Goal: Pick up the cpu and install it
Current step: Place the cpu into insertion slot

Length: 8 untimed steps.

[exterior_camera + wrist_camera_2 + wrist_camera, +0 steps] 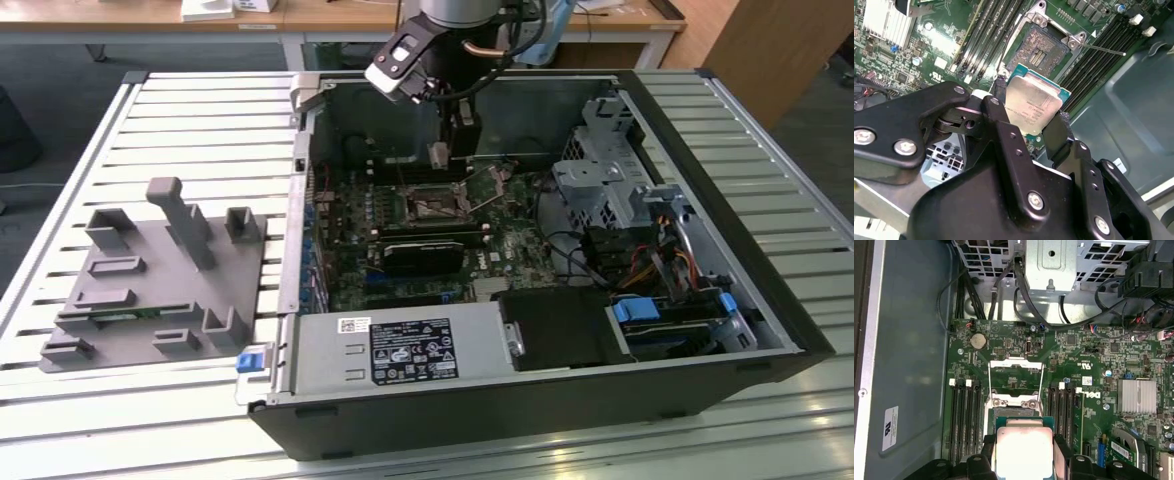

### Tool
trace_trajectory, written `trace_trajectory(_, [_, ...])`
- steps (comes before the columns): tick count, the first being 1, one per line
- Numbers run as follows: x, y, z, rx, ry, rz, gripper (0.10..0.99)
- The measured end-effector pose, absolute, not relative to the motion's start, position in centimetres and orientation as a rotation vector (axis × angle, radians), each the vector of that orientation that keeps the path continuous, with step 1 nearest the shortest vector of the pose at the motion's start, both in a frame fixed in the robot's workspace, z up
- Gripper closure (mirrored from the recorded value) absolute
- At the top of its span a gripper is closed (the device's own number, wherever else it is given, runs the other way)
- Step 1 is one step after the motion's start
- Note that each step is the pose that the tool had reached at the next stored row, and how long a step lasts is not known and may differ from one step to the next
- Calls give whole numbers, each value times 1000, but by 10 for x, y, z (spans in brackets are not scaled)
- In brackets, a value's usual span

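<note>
Fingers (1054,135) of the gripper (1029,117) are clenched on the cpu (1034,105), pinching two opposite edges, evidently to leave its underside free for seating. The chip hangs clear of the motherboard (1079,355), just beside the open CPU socket (1040,50). The socket's load plate (1016,363) stands raised, presumably to admit it. In the exterior view the gripper sits at about 12 o'clock of the socket, inside the computer case (534,415). The cpu is square and thin, with a silvery-grey lid and green rim.
</note>
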<state>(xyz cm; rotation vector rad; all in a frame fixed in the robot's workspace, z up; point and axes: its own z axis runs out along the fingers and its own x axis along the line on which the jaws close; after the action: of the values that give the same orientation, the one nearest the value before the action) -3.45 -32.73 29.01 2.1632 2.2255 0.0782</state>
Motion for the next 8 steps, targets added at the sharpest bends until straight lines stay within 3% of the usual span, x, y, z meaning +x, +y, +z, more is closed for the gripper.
trace_trajectory(8, [-34,-327,283,2163,2225,78,545])
